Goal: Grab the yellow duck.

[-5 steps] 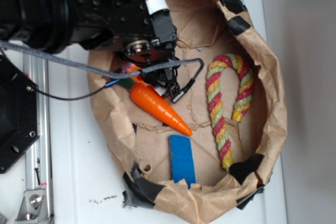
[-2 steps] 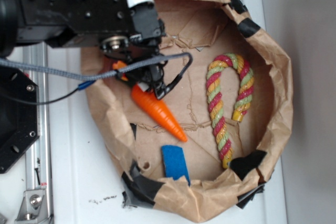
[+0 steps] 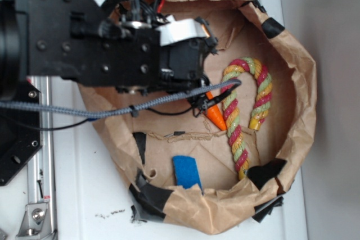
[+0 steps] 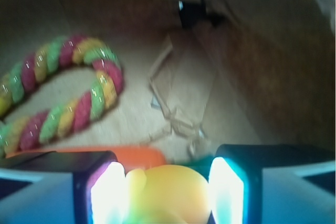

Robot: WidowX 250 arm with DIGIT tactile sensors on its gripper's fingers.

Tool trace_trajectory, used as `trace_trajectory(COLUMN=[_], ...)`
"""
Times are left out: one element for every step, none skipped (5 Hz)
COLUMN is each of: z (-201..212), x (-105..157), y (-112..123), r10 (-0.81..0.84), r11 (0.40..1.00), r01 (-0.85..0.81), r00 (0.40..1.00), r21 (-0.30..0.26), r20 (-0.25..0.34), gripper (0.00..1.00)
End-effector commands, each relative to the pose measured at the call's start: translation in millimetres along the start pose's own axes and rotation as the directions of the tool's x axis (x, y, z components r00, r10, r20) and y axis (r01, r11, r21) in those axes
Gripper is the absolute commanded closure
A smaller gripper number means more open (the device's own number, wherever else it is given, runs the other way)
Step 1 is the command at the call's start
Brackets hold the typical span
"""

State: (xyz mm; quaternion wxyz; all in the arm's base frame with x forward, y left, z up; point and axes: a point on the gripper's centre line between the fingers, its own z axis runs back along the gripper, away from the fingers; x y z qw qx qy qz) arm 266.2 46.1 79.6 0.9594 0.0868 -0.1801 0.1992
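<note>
In the wrist view the yellow duck (image 4: 168, 195) fills the gap between my two lit fingers (image 4: 107, 192), touching both pads. My gripper (image 4: 167, 192) is shut on it. Behind the duck lies the orange carrot (image 4: 137, 157), with a bit of green beside it. In the exterior view the black arm (image 3: 112, 49) covers the duck and the fingers. Only the carrot's tip (image 3: 216, 115) shows below the wrist.
A red, yellow and green rope cane (image 3: 247, 99) lies right of the carrot in the exterior view, but behind it in the wrist view (image 4: 68, 93). A blue pad (image 3: 187, 172) rests near the front. The crumpled brown paper wall (image 3: 298, 111) rings everything. A grey cable (image 3: 84, 111) crosses under the arm.
The arm has swung right and looms larger in the exterior view. The carrot has shifted right, up against the rope cane, and is now mostly hidden.
</note>
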Motion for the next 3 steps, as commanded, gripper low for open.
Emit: trace_trajectory(z=[11.3,4.3,-1.2], x=[20.1,30.3,30.8], y=[-18.1,-19.7,-18.3], r10=[-0.105,-0.131,-0.13], r11=[0.989,0.985,0.986], r01=[0.12,0.148,0.144], r00=[0.982,0.977,0.98], r21=[-0.09,-0.091,-0.085], r20=[0.158,0.166,0.15], gripper=[1.0,1.0,1.0])
